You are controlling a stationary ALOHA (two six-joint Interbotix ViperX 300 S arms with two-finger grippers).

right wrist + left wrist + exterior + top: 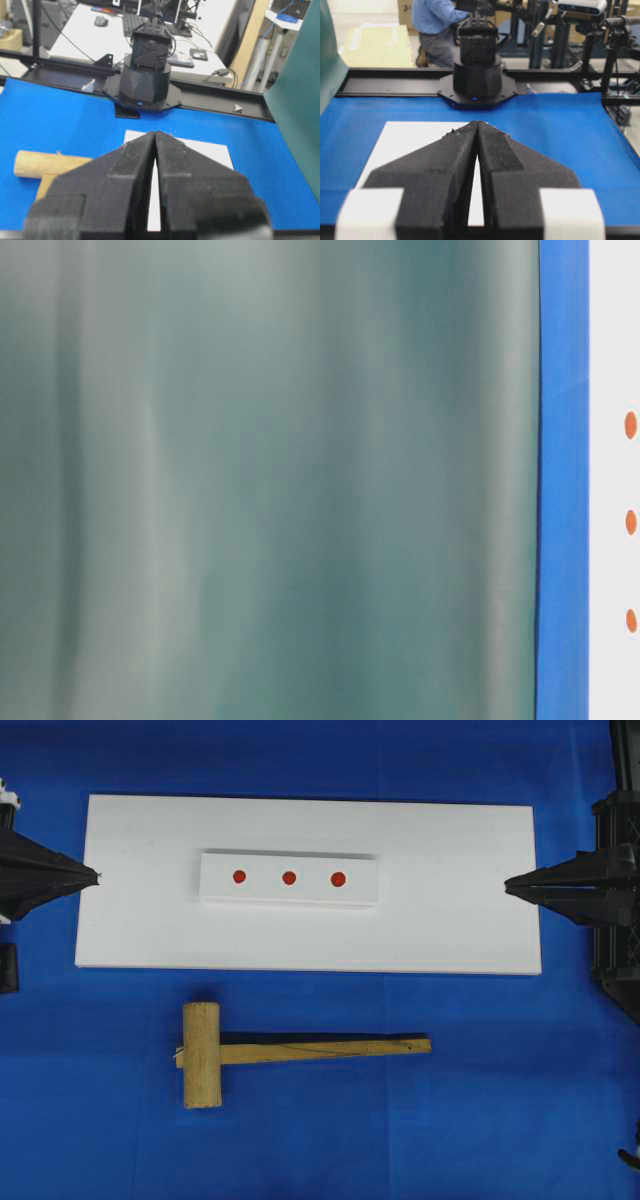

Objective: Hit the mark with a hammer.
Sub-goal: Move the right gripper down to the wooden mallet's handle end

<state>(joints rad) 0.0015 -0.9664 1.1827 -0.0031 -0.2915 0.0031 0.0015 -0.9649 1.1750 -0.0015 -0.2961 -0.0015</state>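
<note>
A light wooden hammer [215,1053] lies flat on the blue cloth in front of the white board [460,920], head to the left, handle pointing right. Its head also shows at the left of the right wrist view as the hammer [42,164]. On the board sits a raised white block [290,900] with three red marks: a left mark [239,876], a middle mark [289,877] and a right mark [338,878]. My left gripper [97,875] is shut and empty at the board's left edge; tips of the left gripper [478,123] meet. My right gripper [508,885] is shut and empty at the right edge; tips of the right gripper [155,133] touch.
Blue cloth [500,1120] covers the table around the board. The table-level view is mostly blocked by a blurred green sheet [270,480], with the board's marks at its right edge. Each wrist view shows the opposite arm base [477,75] across the table.
</note>
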